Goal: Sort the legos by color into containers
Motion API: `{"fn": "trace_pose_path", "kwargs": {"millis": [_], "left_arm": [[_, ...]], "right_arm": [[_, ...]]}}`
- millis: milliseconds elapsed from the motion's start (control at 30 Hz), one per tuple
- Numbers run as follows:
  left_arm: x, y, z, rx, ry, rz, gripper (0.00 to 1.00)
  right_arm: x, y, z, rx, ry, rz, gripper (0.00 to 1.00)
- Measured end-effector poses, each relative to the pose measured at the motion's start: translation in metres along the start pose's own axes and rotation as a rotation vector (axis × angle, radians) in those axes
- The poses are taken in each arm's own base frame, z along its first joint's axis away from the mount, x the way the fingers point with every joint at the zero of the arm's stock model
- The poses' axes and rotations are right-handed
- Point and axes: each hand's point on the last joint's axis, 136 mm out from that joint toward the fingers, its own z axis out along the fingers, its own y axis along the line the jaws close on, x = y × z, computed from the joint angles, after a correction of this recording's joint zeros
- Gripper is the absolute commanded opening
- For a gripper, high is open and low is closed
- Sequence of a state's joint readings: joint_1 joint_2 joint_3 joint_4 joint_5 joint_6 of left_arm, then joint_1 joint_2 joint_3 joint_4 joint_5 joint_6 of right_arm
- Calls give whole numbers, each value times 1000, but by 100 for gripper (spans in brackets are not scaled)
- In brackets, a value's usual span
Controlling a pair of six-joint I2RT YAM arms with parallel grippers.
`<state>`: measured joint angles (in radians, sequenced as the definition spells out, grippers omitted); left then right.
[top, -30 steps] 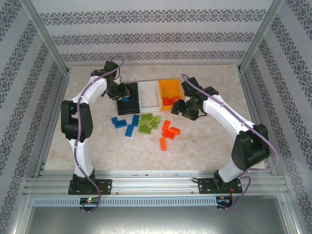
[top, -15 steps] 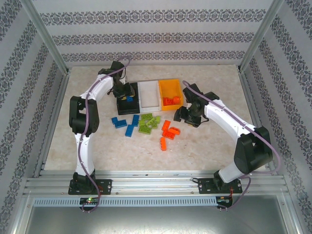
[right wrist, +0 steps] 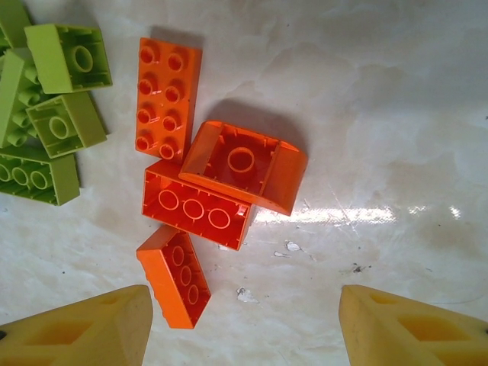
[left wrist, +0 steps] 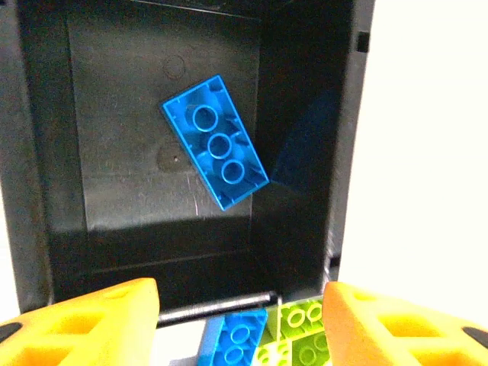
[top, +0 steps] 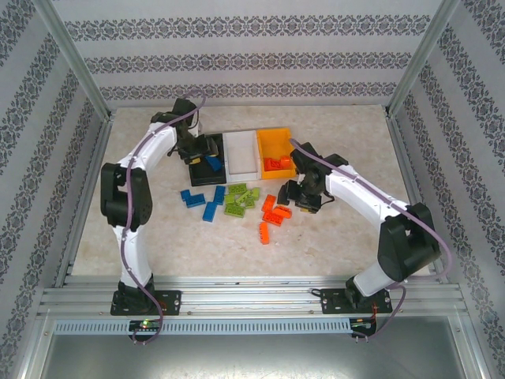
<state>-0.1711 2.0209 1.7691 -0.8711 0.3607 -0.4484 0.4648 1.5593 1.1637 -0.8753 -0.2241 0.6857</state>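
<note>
The table (top: 355, 150) is a pale, marbled beige slab. It is glossy enough to throw back a streak of light in the right wrist view, and a few dark specks lie on it. Walls (top: 252, 47) papered in grey ornamental bands close it in on three sides. Aluminium posts stand at the corners, and an aluminium rail (top: 252, 300) along the near edge carries both arm bases.

Three bins stand side by side, touching, at the middle back: the black bin (top: 196, 170) on the left, the white bin (top: 241, 154) in the middle and the orange bin (top: 272, 144) on the right. A few orange-red bricks lie in the orange bin.

The left fingers (left wrist: 91, 324) hang over the black bin, spread apart and holding nothing. Below them one blue brick (left wrist: 216, 141) lies slanted on the bin's floor with its hollow underside up.

On the table in front of the bins lie three loose groups: blue bricks (top: 203, 201) on the left, green bricks (top: 241, 199) in the middle and orange bricks (top: 272, 215) on the right. The green and orange groups sit just beside each other.

The right fingers (right wrist: 76, 332) hover above the orange group, also spread and empty. Four orange pieces huddle beneath them, touching, one with studs up and three with their undersides showing.
</note>
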Motion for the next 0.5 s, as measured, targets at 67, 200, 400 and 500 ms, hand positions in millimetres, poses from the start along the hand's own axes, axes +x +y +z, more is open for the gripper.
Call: {"fn": "trace_pose_path", "kwargs": {"millis": [67, 200, 400, 500], "left_arm": [[4, -2, -12, 7, -18, 6, 59], [20, 4, -26, -1, -30, 9, 59], [59, 21, -45, -31, -25, 18, 59], [80, 30, -55, -43, -26, 21, 59]], "right_arm": [[2, 3, 6, 9, 18, -9, 67], [7, 11, 19, 21, 50, -40, 66], [24, 18, 42, 62, 116, -96, 64], [31, 29, 51, 72, 139, -154, 64]]}}
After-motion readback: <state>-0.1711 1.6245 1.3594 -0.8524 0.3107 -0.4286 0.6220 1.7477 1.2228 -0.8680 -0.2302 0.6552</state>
